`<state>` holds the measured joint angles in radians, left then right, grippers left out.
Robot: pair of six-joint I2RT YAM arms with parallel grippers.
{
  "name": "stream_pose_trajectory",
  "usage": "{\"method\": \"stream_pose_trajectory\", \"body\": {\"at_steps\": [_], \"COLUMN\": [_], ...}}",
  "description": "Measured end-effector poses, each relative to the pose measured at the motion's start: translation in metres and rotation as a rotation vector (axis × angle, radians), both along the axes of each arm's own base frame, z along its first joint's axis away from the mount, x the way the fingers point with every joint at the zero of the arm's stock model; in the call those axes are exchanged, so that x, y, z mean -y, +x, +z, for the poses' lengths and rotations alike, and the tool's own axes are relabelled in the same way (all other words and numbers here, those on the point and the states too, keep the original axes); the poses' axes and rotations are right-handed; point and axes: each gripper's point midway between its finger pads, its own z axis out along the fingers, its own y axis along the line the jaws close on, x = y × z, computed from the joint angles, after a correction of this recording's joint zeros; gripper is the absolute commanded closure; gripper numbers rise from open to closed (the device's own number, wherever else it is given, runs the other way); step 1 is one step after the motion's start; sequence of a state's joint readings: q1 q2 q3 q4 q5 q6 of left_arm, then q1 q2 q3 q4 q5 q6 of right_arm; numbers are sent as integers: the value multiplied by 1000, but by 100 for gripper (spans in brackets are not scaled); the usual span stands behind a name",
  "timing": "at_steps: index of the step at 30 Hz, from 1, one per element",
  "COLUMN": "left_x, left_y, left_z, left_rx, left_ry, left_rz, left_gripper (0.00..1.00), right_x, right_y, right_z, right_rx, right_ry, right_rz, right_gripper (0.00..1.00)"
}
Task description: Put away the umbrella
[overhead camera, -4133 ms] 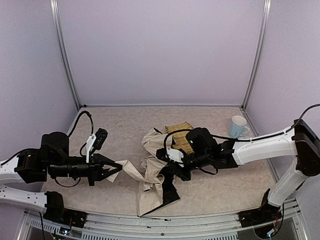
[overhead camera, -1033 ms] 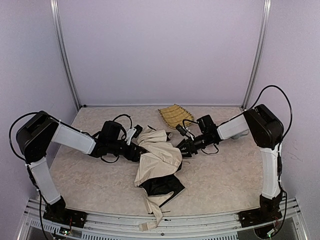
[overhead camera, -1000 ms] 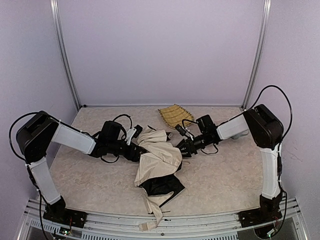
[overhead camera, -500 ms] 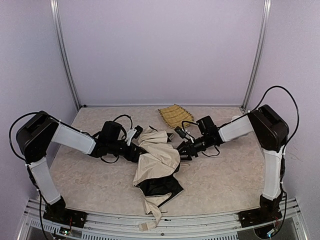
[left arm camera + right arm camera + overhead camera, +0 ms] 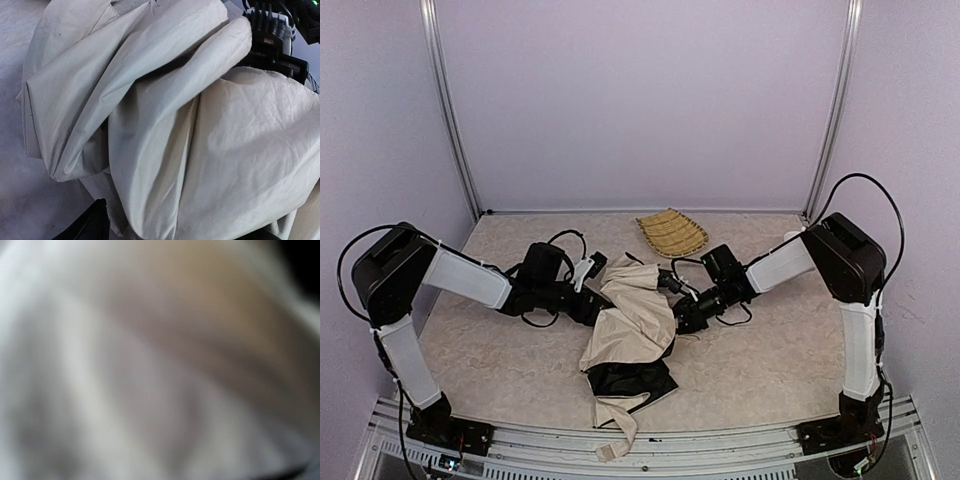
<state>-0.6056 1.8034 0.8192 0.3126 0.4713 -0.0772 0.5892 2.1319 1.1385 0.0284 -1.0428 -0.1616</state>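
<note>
— So where do we find the umbrella point(image 5: 632, 322)?
— Crumpled in the middle of the table point(image 5: 770, 350), between both grippers. The left gripper point(image 5: 592, 306) sits against its left edge and the right gripper point(image 5: 682, 318) against its right.
— Can we see either pair of fingers clamped or released?
— Only the left pair, which is partly open; we cannot tell for the right pair. Cream folds fill our left wrist view, with dark finger edges along the bottom and black gripper parts at the top right. Our right wrist view is pure blur. From above, fabric hides both tips.
</note>
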Motion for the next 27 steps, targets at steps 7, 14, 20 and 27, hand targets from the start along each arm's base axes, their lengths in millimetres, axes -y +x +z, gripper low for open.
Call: {"method": "stream_pose_trajectory", "body": {"at_steps": [7, 14, 20, 27], "left_x": [-3, -27, -52, -71], "left_y": [2, 12, 12, 5], "left_z": [30, 108, 151, 185], "left_rx": [63, 290, 428, 508], "left_ry": [-25, -64, -54, -64], "left_rz": [19, 121, 203, 256], "left_gripper": [26, 25, 23, 21], "right_x": [-1, -5, -6, 6], "right_y": [0, 14, 33, 45], "right_z": [4, 38, 128, 208], "right_rx": [-4, 113, 389, 694], "right_ry": [9, 29, 129, 194], "right_rz": [7, -19, -78, -192], "right_gripper": [100, 100, 100, 100]}}
